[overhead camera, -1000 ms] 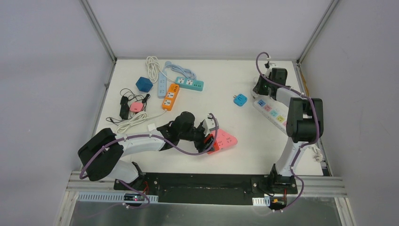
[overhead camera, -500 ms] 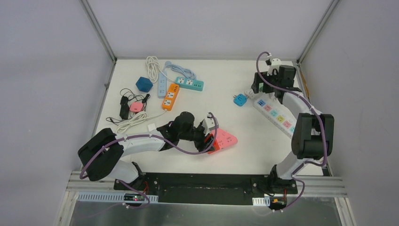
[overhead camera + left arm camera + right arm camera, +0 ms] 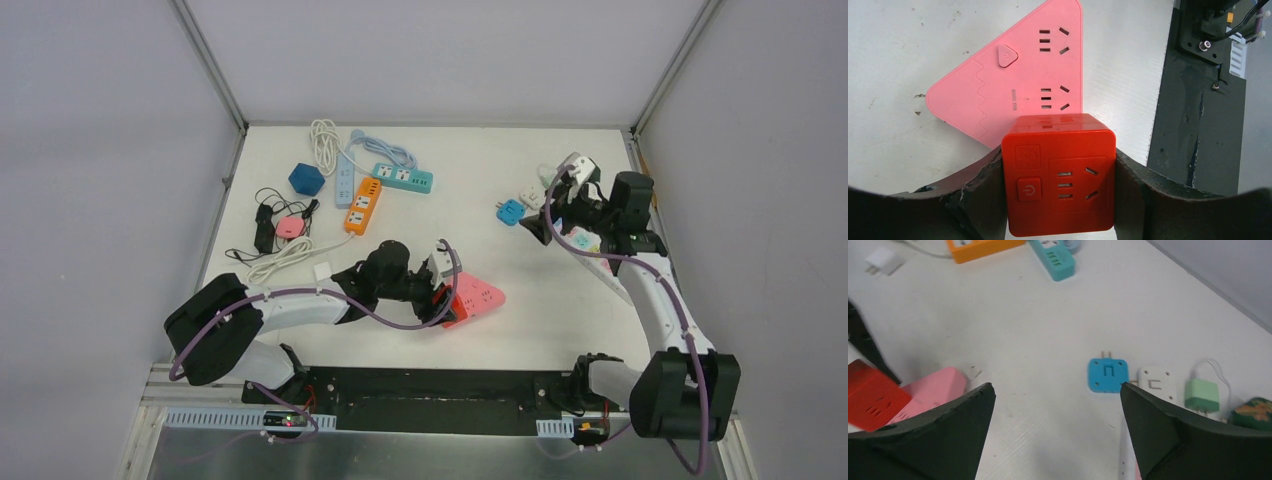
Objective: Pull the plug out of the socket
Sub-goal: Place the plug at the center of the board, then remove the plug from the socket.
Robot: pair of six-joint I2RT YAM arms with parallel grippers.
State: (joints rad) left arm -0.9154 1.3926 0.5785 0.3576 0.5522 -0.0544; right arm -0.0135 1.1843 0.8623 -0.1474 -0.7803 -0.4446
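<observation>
Where the red cube plug [image 3: 1060,175] sits against the near edge of the pink triangular socket strip [image 3: 1013,90], it is clenched by the left gripper [image 3: 1058,187], one jaw pressed flat on each side face; the cube's front face, with one outlet and a power button, is turned toward the wrist camera; the cube overlaps the strip's near edge, and whether its pins are seated in an outlet cannot be told; two outlet groups and a button are visible on the pink strip's uncovered face.

Plug and strip are located on the white table [image 3: 480,150] at front centre, just ahead of the arm bases; the left arm is stretched low across the table to reach them.

The right gripper [image 3: 1053,390] is held above the table with its jaws spread wide and nothing between them; below and beyond it a blue adapter [image 3: 1107,375] lies flat, a white adapter [image 3: 1157,384] just beside it, a green charger [image 3: 1202,394] next along.

A white strip with coloured outlets [image 3: 582,240] is partly hidden under the right arm; an orange power strip [image 3: 362,206], a teal power strip [image 3: 403,177] and a dark blue cube [image 3: 306,179] are grouped at the far left, well apart from the plug.
</observation>
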